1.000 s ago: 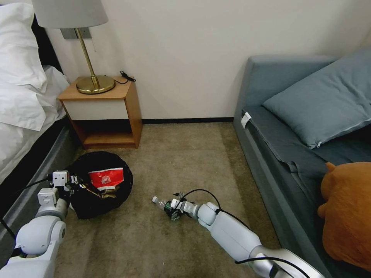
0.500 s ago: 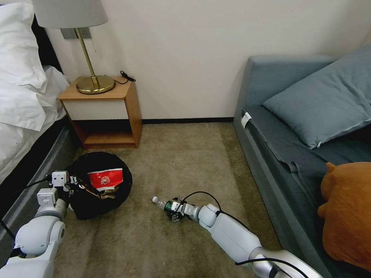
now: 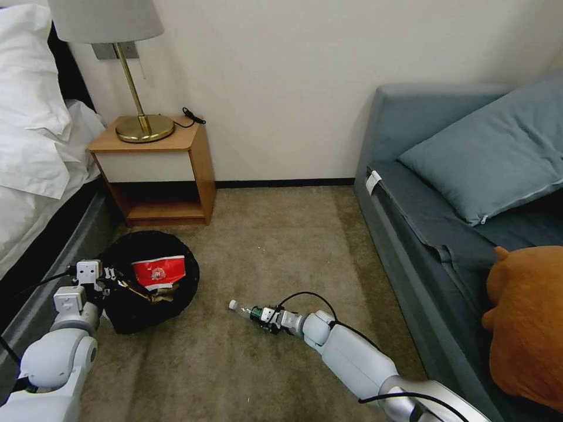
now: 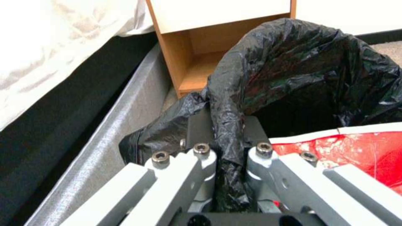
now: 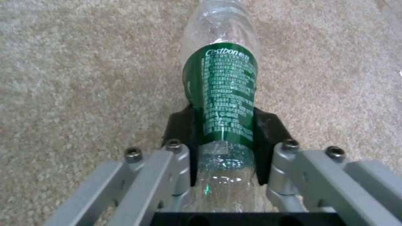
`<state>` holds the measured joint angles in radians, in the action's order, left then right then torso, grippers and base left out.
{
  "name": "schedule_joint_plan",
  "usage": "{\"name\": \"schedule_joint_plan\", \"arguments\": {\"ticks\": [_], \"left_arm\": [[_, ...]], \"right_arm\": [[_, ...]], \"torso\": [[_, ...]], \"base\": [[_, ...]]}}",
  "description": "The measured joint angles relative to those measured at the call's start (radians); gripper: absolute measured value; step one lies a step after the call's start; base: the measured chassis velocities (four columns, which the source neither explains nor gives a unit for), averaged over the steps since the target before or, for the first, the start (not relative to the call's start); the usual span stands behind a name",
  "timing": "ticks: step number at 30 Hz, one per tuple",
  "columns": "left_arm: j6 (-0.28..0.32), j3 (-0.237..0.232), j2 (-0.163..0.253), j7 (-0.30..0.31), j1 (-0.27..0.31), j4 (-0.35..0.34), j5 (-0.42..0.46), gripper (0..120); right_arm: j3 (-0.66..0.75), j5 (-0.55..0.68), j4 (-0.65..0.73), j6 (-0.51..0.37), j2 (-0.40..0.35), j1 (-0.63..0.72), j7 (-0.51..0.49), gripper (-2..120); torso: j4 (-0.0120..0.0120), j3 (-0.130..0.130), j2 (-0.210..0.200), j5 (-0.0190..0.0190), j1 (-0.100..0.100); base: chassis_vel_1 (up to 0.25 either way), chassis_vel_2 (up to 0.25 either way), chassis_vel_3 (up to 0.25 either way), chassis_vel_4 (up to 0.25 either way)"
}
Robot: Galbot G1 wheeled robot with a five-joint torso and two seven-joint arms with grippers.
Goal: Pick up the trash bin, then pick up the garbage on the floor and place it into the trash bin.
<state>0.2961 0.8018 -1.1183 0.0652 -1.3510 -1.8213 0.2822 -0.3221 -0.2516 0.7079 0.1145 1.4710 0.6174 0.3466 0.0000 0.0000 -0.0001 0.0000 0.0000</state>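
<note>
lying on its side on the carpet, the small clear bottle points its white cap toward the bed side of the room and its base back into the right gripper. its long axis runs straight out along the line of the right forearm, so the black pads sit either side of the lower body, closed in narrow against the green label, with the plastic looking a little pinched between them. i'd judge the bottle is gripped but not yet lifted clear of the floor; whether it touches the carpet i can't tell.

the trash bin stands off to the robot's left of the bottle, near but apart from it, in front of the wooden nightstand and beside the bed. the left gripper is at the bin's near-left rim, its fingers clamped narrow on a fold of the black bag. a red-and-white carton already lies inside, with some tan paper just below it.

so the carry, as i see it, is leftward from the bottle to the bin's open mouth, the right arm being the one with the bottle in hand.

writing: the label's white brand word reads something like "cestbon", with fine white print below it too small to read. the carton carries a round white emblem i can't make out.
</note>
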Motion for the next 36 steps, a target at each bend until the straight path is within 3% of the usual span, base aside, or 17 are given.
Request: {"name": "schedule_joint_plan", "arguments": {"ticks": [13, 22, 30, 35, 36], "left_arm": [[-0.006, -0.006, -0.003, -0.002, -0.003, 0.001, -0.001, 4], [-0.007, -0.009, -0.003, -0.004, -0.004, -0.004, -0.002, 4], [-0.007, -0.014, -0.005, -0.004, -0.003, -0.011, -0.008, 4], [-0.007, -0.022, -0.010, -0.003, 0.002, -0.020, -0.018, 4], [-0.006, -0.025, -0.012, -0.003, 0.005, -0.022, -0.022, 4]], "right_arm": [[-0.023, 0.045, 0.016, 0.011, -0.044, -0.081, -0.016, 14], [-0.114, 0.186, 0.063, -0.001, -0.112, -0.278, -0.021, 14], [-0.147, 0.222, 0.096, -0.008, -0.134, -0.373, -0.021, 14], [-0.195, 0.290, 0.198, -0.036, -0.165, -0.433, -0.021, 14], [-0.229, 0.331, 0.299, -0.065, -0.189, -0.446, -0.021, 14]], "torso": [[-0.0001, 0.000, 0.000, 0.0000, 0.000], [0.0001, 0.000, 0.000, 0.0000, 0.000], [0.0001, 0.000, 0.000, -0.0001, 0.000], [-0.0001, 0.000, 0.000, 0.0000, 0.000], [-0.0001, 0.000, 0.000, 0.0000, 0.000]], "base": [[0.000, 0.000, 0.000, 0.000], [0.000, 0.000, 0.000, 0.000], [0.000, 0.000, 0.000, 0.000], [0.000, 0.000, 0.000, 0.000], [0.000, 0.000, 0.000, 0.000]]}}
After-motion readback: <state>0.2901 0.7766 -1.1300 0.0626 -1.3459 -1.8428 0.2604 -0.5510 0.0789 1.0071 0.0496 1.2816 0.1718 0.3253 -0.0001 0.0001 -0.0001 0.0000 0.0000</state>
